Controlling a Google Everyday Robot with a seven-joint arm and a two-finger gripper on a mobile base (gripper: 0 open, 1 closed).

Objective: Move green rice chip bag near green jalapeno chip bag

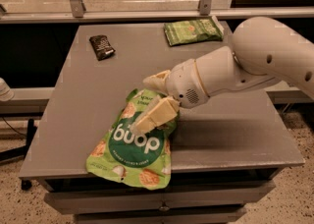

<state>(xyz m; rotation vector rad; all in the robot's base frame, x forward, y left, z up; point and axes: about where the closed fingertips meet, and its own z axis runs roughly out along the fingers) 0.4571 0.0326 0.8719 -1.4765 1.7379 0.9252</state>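
The green rice chip bag (132, 147) is a large lime-green "dang" pouch. It lies flat near the table's front edge, and its lower end hangs slightly over the edge. My gripper (143, 104) is over the pouch's upper end with its cream fingers spread open. One finger (156, 115) rests on the pouch and the other (156, 80) sits just beyond the pouch's top. The green jalapeno chip bag (191, 30) is smaller and darker. It lies flat at the table's far edge, well apart from the pouch.
A small black packet (102, 47) lies at the far left of the grey table (235, 129). My white arm (255, 66) comes in from the right over the table. A metal rail and posts (147, 14) run behind the table. The floor is speckled.
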